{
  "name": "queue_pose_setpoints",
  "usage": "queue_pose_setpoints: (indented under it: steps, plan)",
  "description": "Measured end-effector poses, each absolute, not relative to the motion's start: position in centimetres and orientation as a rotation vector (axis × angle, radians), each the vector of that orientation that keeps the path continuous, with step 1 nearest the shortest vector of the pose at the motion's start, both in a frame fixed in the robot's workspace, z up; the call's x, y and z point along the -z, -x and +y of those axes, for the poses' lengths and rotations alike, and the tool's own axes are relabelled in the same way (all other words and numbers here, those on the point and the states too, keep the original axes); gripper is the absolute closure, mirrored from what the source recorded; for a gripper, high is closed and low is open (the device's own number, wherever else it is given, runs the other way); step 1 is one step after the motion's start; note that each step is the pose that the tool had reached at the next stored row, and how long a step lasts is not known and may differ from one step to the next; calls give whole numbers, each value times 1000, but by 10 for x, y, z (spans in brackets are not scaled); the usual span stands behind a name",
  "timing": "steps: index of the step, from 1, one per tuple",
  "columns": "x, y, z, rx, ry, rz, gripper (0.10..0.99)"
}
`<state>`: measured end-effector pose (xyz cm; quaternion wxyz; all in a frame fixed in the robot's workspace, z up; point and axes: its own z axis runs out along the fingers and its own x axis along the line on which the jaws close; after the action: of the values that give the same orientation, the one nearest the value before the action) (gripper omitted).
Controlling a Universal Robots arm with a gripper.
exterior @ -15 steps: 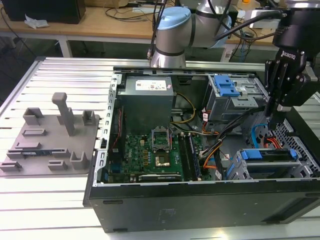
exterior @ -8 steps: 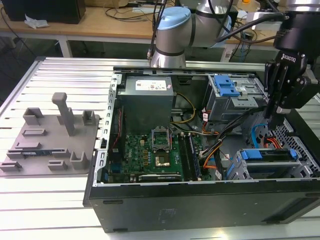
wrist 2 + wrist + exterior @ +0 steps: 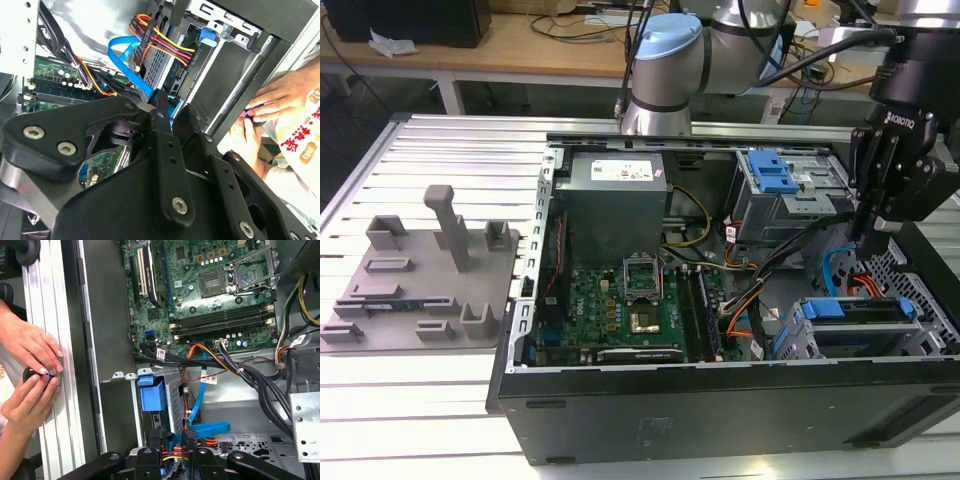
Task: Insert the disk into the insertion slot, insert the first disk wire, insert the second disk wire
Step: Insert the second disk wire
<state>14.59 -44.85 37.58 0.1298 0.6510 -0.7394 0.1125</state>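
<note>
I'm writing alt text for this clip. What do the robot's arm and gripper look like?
The arm is silver-grey metal with rounded joints capped in light blue, and black cables run along it. Its wrist ends in a black housing with small white lettering. The gripper is matte black, built of flat linked bars. In the second wrist view those bars are joined by round silver screws.

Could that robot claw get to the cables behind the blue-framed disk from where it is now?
Probably yes: the gripper hangs right over the wires behind the disk, with nothing between them.
</note>
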Motion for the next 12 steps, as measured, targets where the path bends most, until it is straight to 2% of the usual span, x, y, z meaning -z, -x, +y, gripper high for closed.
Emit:
queue_pose_setpoints:
  steps: [12]
  plan:
    - [-373, -145, -449, -331, -1894, -2150, 773]
